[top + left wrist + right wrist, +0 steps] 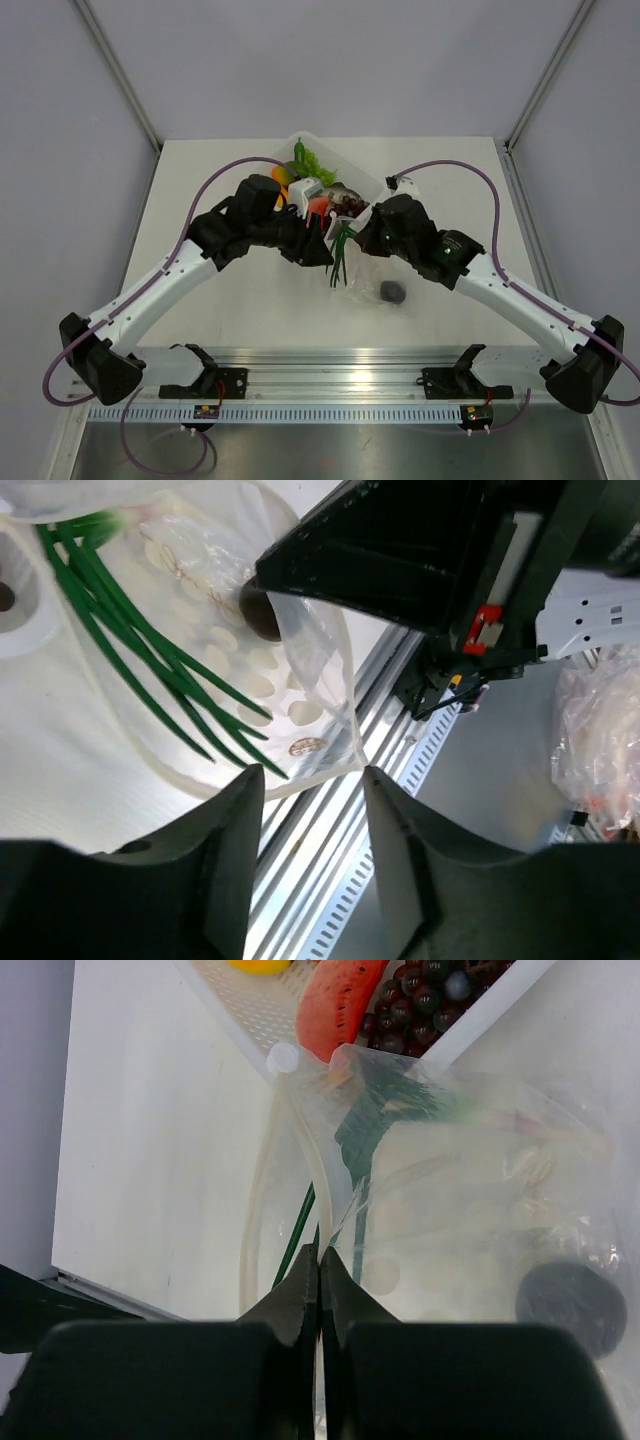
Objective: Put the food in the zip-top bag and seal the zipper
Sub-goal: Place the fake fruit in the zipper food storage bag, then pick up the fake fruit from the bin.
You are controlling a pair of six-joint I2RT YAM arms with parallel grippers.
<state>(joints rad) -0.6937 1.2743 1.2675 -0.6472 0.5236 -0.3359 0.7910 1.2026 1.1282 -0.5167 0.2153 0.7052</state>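
Observation:
The clear zip-top bag (470,1210) lies on the white table in front of the tray, its mouth toward the tray. My right gripper (320,1252) is shut on the bag's mouth edge by the zipper strip (318,1185). The green onion (130,650) lies inside the bag. A dark round fruit (572,1305) shows through the plastic at the bag's far end. My left gripper (315,775) is open just over the bag's rim (300,780), with nothing between its fingers. From above, the left gripper (322,250) and the right gripper (362,240) flank the onion (340,260).
The white tray (372,185) at the back centre holds a watermelon slice (340,1005), dark grapes (425,1000), a green pepper (310,160) and orange and yellow pieces (282,178). An aluminium rail (330,380) runs along the near edge.

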